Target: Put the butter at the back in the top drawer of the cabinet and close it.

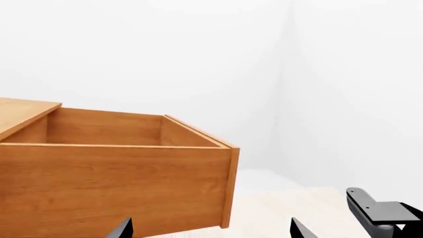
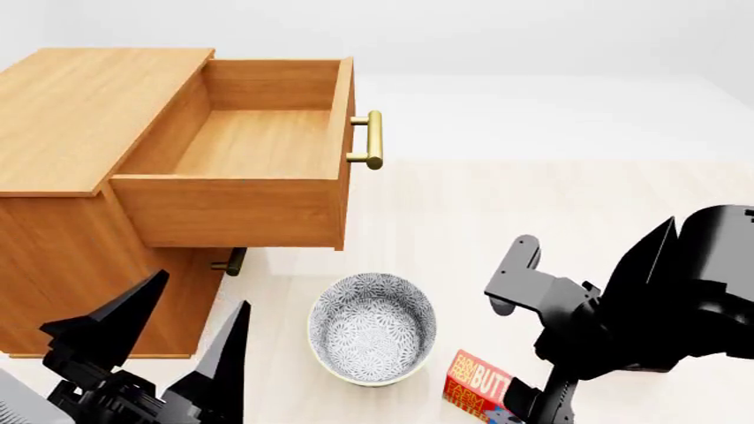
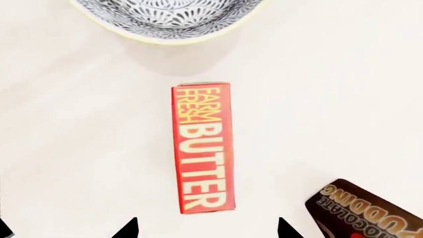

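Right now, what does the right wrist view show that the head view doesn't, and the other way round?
Only the right wrist view shows the chocolate pudding box and the whole butter label.

Only the head view shows the cabinet, its open, empty top drawer, and the left end effector.

Both show the butter, the patterned bowl beside it, and the open right end effector.

In the head view we see the butter (image 2: 475, 387) only in part, beside the bowl (image 2: 373, 329), its far end behind the right arm. Near it, the pudding box (image 3: 370, 209) is behind the arm.
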### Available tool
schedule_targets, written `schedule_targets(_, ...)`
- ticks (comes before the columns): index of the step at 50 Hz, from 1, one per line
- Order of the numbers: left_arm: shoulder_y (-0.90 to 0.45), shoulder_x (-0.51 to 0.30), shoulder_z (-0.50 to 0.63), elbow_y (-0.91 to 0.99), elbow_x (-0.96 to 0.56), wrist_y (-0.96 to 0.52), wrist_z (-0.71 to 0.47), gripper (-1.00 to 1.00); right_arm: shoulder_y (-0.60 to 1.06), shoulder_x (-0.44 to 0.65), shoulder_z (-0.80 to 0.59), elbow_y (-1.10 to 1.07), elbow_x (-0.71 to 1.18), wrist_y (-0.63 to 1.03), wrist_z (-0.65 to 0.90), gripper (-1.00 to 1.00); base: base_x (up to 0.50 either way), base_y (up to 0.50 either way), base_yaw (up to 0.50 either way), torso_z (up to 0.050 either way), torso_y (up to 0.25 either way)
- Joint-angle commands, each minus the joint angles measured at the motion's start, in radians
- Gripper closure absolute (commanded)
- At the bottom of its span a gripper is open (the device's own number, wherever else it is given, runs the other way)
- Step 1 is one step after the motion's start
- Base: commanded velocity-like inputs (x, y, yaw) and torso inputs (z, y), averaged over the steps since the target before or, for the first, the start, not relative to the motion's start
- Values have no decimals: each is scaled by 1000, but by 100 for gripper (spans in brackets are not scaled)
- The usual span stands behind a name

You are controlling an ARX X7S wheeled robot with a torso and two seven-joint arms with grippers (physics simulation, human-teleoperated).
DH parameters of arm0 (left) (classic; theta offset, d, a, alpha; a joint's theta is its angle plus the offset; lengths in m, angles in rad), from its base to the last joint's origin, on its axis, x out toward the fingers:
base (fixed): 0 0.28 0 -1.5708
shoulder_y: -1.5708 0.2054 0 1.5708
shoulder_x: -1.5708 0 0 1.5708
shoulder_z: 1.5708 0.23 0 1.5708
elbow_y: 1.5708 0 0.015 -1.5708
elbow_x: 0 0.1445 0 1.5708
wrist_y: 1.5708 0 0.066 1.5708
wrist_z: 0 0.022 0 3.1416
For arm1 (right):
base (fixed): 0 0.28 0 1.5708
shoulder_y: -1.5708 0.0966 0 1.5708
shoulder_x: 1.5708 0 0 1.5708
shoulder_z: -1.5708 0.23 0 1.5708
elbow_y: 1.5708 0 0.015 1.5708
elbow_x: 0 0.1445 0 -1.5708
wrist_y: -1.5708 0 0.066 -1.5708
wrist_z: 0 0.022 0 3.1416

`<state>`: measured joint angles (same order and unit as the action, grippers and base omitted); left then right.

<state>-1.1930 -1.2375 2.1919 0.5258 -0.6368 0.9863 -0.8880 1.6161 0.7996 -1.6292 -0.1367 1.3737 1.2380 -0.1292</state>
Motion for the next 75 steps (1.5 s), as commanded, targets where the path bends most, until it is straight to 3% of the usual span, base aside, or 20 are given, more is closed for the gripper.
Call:
schedule_targets(1, 15, 1, -16, 0, -3, -8, 5, -100, -28, -16, -14, 33, -36, -37, -25, -100, 0, 0, 0, 0, 0)
schedule_targets(75, 85, -4, -94, -2, -13, -33, 30, -100, -204, -78, -95, 198, -168, -184, -112, -100, 0, 0, 0, 0, 0)
